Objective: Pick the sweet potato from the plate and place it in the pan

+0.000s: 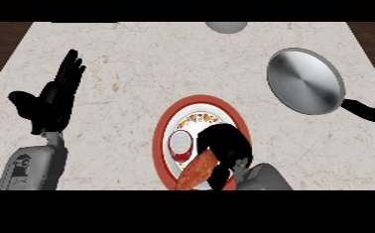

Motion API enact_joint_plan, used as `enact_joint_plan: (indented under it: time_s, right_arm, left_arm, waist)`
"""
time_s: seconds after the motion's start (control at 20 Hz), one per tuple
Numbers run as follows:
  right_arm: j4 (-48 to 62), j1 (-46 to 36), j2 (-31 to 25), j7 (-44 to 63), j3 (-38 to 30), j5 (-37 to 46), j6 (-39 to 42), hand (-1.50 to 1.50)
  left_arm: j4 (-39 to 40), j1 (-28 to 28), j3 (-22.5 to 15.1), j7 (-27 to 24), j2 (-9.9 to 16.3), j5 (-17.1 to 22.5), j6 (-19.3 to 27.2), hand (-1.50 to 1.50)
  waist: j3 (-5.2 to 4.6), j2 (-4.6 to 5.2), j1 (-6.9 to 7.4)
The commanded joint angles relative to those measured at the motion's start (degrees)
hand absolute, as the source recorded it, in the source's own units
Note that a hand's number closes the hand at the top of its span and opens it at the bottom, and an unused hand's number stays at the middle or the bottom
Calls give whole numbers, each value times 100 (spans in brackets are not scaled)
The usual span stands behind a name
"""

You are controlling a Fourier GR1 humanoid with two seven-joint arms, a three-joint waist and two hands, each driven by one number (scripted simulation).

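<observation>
While the black fingers of the right hand [228, 146] curl down over the plate [162, 128], they are clamped round the upper end of the sweet potato [196, 173], whose orange-brown body slants from under the palm toward the plate's near rim. Its lower tip shows at that rim; the pictures do not tell whether it rests on the plate or is raised just off it. From the hand outward, the grey right forearm [262, 178] runs down to the lower edge of the view, just beside the plate's near right side. The plate itself has a broad red border around a white middle with a flowered pattern, and the hand hides much of its right half. A red and white can shows on the plate's middle, just left of the sweet potato. Up and to the right of the plate, well apart from it, the pan [304, 80] lies on the counter [147, 53], its grey metal inside bare and its black handle pointing down and right toward the view's edge. Beyond the plate, at the counter's far edge, a grey rounded thing [226, 27] is partly cut off. Far to the left of the plate, the left hand [53, 100] rests open, fingers straight and close together, pointing up, holding nothing, with its grey forearm below it.
</observation>
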Motion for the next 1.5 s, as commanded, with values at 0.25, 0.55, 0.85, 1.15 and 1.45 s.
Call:
enact_joint_plan:
  time_s: [0.25,0.55,0.85,1.15,1.45]
  right_arm:
    - [951,-1300,161,2613,308,-337,-1826,150]
    - [786,-2511,163,3374,505,962,-2705,150]
    - [322,-3002,162,4165,562,1558,-3161,150]
    - [494,-3120,161,3708,-441,2050,-3486,150]
    - [-295,-2702,-458,2872,-1808,1515,-3943,150]
  left_arm:
    - [9,19,-128,-114,-78,-44,-92,0]
    - [86,50,-221,-83,-210,-188,71,0]
    - [-38,-53,-42,118,-35,-2,-66,0]
    - [-132,6,-136,163,-184,-110,90,0]
    - [-214,187,89,114,69,-10,-46,0]
  waist:
    - [-3,41,248]
    - [-4,-1,123]
    - [0,-13,60]
    - [4,8,23]
    - [8,4,-23]
